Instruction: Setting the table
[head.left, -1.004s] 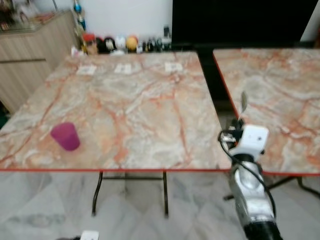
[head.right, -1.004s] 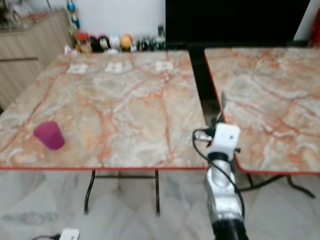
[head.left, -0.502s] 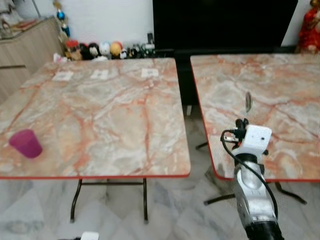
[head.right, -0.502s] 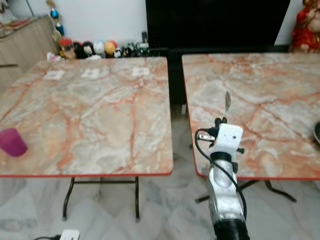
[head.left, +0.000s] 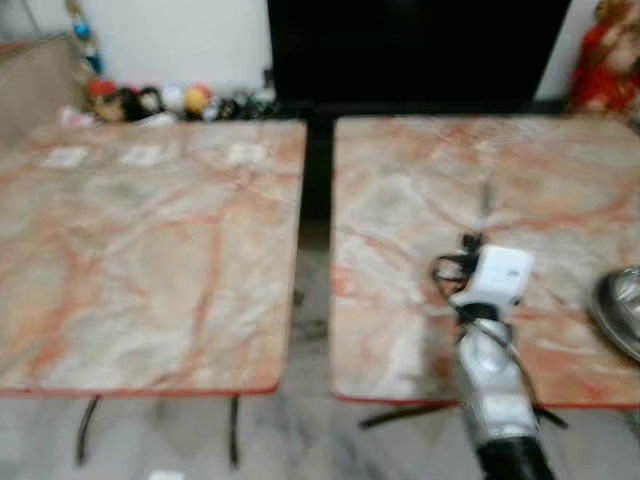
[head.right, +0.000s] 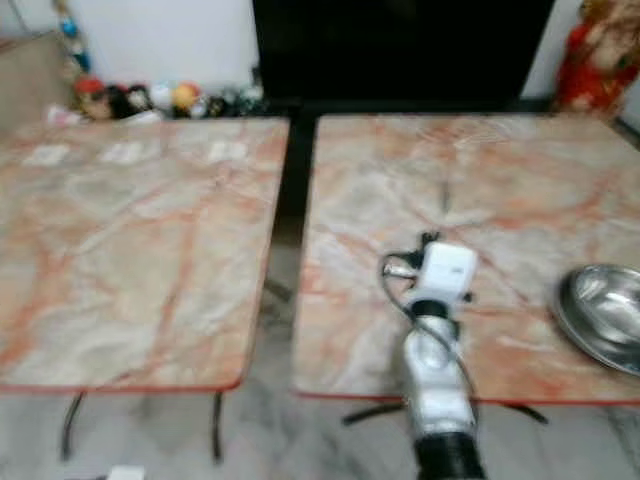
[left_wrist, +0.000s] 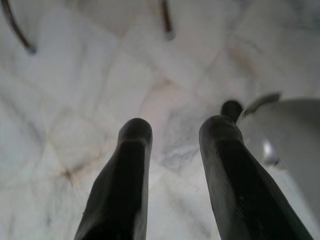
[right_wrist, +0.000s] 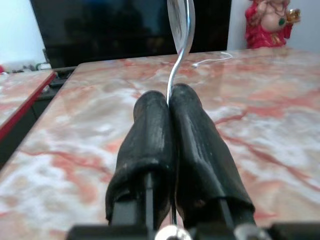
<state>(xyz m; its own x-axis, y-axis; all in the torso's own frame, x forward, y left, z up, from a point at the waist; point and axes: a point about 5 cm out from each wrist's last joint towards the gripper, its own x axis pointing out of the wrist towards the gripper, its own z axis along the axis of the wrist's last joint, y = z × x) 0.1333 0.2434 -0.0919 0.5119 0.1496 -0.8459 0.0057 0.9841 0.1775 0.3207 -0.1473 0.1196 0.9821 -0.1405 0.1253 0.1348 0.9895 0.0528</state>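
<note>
- Two marble tables stand side by side with a dark gap between them; the left table (head.right: 130, 250) is well apart from the work, and the right table (head.right: 480, 180) lies under the right arm.
- One steel bowl (head.right: 605, 315) sits near the right table's front edge, the likely centre of the place setting.
- Right gripper (right_wrist: 169, 102) hovers over the right table, jaws pressed fully together on the spoon (right_wrist: 179, 25), which points forward from the fingertips.
- Step in hand, as I judge it: carrying the spoon over to lay it by the bowl. The next move calls for reaching right, lowering the spoon flat just beside the bowl, then letting go.
- Spoon: thin, shiny metal, curved stem, bowl end forward.
- Left gripper (left_wrist: 172, 132) hangs idle over the floor, jaws apart, holding nothing.
</note>
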